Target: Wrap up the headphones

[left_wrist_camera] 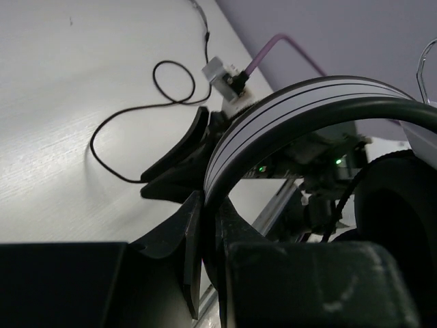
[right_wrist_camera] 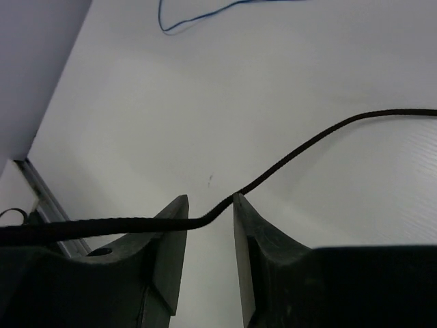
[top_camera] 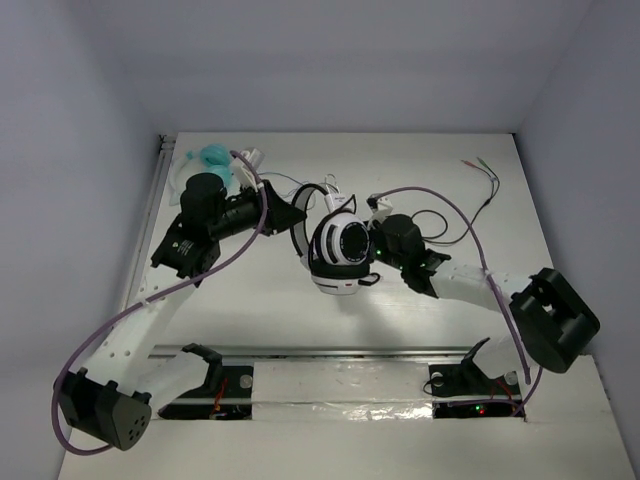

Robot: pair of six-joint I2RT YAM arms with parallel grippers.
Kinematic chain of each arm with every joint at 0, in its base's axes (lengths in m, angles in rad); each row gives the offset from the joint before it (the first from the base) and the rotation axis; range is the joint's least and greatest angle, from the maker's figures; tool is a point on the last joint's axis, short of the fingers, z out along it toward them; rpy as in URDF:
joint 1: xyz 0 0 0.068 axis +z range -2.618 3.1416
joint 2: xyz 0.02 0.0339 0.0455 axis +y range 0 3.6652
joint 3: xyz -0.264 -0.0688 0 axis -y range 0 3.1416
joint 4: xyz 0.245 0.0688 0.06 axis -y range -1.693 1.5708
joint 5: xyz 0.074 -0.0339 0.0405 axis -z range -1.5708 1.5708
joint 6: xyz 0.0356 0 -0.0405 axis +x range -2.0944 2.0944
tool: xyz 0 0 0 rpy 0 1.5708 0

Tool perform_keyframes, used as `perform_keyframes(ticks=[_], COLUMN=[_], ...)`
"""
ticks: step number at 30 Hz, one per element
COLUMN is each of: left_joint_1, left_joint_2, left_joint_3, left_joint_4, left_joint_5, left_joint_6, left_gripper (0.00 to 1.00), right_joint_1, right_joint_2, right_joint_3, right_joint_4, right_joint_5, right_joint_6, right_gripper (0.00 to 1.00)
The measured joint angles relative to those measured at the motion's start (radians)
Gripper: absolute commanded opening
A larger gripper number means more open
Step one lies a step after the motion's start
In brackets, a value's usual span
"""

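Note:
The headphones [top_camera: 337,250] hang in the air over mid table, with a white band and striped cups. My left gripper [top_camera: 296,214] is shut on the white band [left_wrist_camera: 293,113]; in the left wrist view the gripper [left_wrist_camera: 208,205] pinches the band's lower end, with a black ear cup [left_wrist_camera: 403,198] at the right. My right gripper [top_camera: 368,222] is just right of the headphones. In the right wrist view it [right_wrist_camera: 210,212] is open, and the thin black cable [right_wrist_camera: 307,143] lies across both fingertips. The rest of the cable loops on the table [top_camera: 440,225], also seen in the left wrist view [left_wrist_camera: 136,113].
Teal-cupped headphones [top_camera: 212,158] lie at the back left behind my left arm, their blue cable [right_wrist_camera: 198,17] trailing over the table. A thin cable end with coloured plugs [top_camera: 478,163] lies at the back right. A metal rail [top_camera: 350,350] runs along the near edge.

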Motion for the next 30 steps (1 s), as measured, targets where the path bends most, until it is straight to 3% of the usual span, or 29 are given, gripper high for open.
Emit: perform_keyframes(ticks=[6,11,13,14,16,20,23,24,25,28,30], left_joint_1=[0.018,0.018,0.018,0.018,0.018,0.018,0.018,0.018,0.018,0.018,0.018], left_joint_2=[0.01,0.039,0.043,0.043,0.043,0.044,0.045,0.048,0.051,0.065,0.077], left_joint_3=[0.015,0.046,0.062,0.069,0.1,0.183,0.237,0.253,0.266,0.294,0.306], left_joint_4=[0.137,0.174,0.167,0.152,0.127,0.058,0.024,0.013,0.006,-0.02,-0.042], left_joint_5=[0.042,0.063,0.06,0.054,0.041,-0.006,-0.04,-0.05,-0.06,-0.084,-0.1], left_joint_6=[-0.115,-0.171,-0.17,-0.167,-0.162,-0.141,-0.132,-0.131,-0.131,-0.131,-0.131], left_gripper=[0.0,0.0,0.0,0.0,0.0,0.0,0.0,0.0,0.0,0.0,0.0], right_joint_1=[0.0,0.0,0.0,0.0,0.0,-0.001,-0.001,-0.001,-0.001,-0.001,-0.001], right_joint_2=[0.084,0.144,0.141,0.136,0.113,0.005,-0.109,-0.134,-0.154,-0.172,-0.171], right_joint_3=[-0.027,-0.016,-0.013,-0.012,-0.013,-0.056,-0.131,-0.149,-0.163,-0.166,-0.159], right_joint_4=[0.185,0.244,0.257,0.261,0.253,0.25,0.25,0.247,0.24,0.202,0.17], right_joint_5=[-0.049,-0.009,0.019,0.032,0.044,0.039,0.039,0.042,0.046,0.067,0.074], right_joint_6=[0.037,0.032,0.024,0.018,0.007,0.012,0.026,0.029,0.028,0.013,-0.002], right_gripper=[0.46,0.47,0.41,0.31,0.22,0.2,0.38,0.57,0.63,0.64,0.52])
